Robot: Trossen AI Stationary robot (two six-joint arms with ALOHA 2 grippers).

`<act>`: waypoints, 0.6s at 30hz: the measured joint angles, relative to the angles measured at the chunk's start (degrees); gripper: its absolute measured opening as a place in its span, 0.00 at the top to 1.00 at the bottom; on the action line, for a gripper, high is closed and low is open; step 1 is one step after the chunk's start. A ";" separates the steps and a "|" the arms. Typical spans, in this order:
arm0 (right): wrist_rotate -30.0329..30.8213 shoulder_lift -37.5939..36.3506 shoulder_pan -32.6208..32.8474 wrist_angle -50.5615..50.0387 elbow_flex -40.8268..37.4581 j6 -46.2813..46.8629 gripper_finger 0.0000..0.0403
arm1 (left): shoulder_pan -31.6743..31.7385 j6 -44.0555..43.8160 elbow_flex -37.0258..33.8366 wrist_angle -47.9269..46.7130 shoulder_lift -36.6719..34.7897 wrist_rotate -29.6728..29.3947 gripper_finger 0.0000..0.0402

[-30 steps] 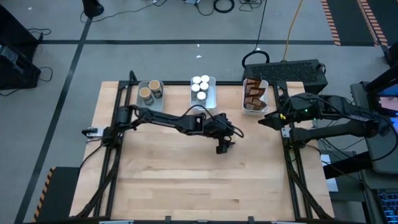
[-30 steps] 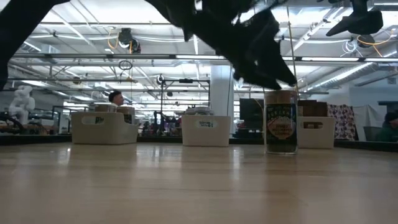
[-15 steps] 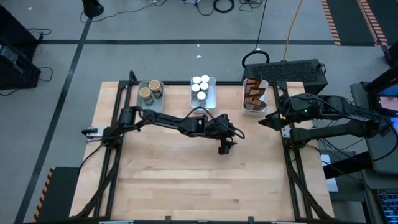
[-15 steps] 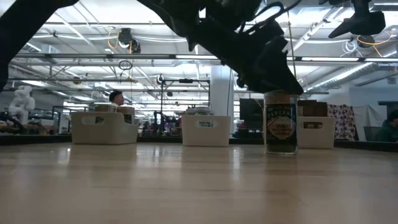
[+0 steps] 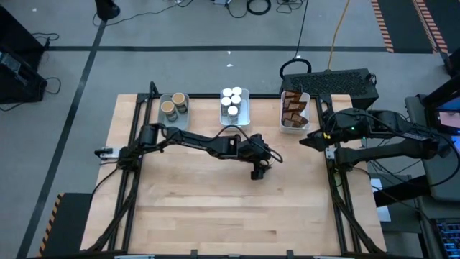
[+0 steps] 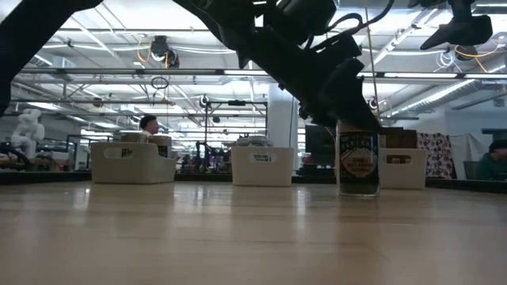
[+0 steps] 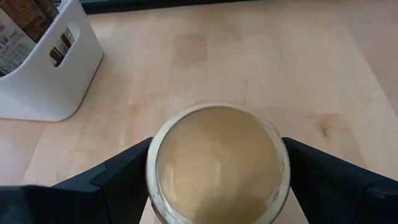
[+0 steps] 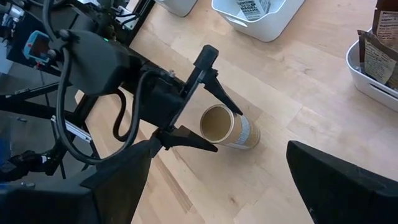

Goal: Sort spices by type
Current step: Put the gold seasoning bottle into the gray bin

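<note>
A round tan-topped tub (image 7: 217, 165) stands upright on its base on the wooden table (image 5: 201, 201), right of centre; it also shows in the low view (image 6: 358, 162). My left gripper (image 5: 257, 171) is open and points down over it, with one finger on each side of the tub's top. My right gripper (image 5: 305, 139) is open and empty above the table's right edge. At the far edge, one tray (image 5: 173, 106) holds tan-topped tubs, one tray (image 5: 234, 103) holds white-capped jars, and one tray (image 5: 293, 110) holds brown pouches. My left gripper comes at the tub from above, pointing down. Its two fingers (image 7: 124, 177) stand on opposite sides of the tub's rim (image 7: 152, 155), very close to it. I cannot tell whether they touch it. The tub stands upright on the table.
The three trays stand in a row along the far edge; the pouch tray (image 7: 43, 68) is the nearest to the tub. A bare stretch of table lies toward the near edge (image 5: 215, 216). Dark frame rails (image 5: 129, 194) run along the table's left and right sides.
My left gripper has gone down over the tub, so that its fingers now reach past the tub's top. The tub has stayed upright in its place.
</note>
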 joint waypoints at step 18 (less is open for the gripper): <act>0.01 0.00 0.00 -0.29 0.00 -0.03 0.11 | 0.02 -0.07 0.00 -0.47 0.00 -0.35 0.21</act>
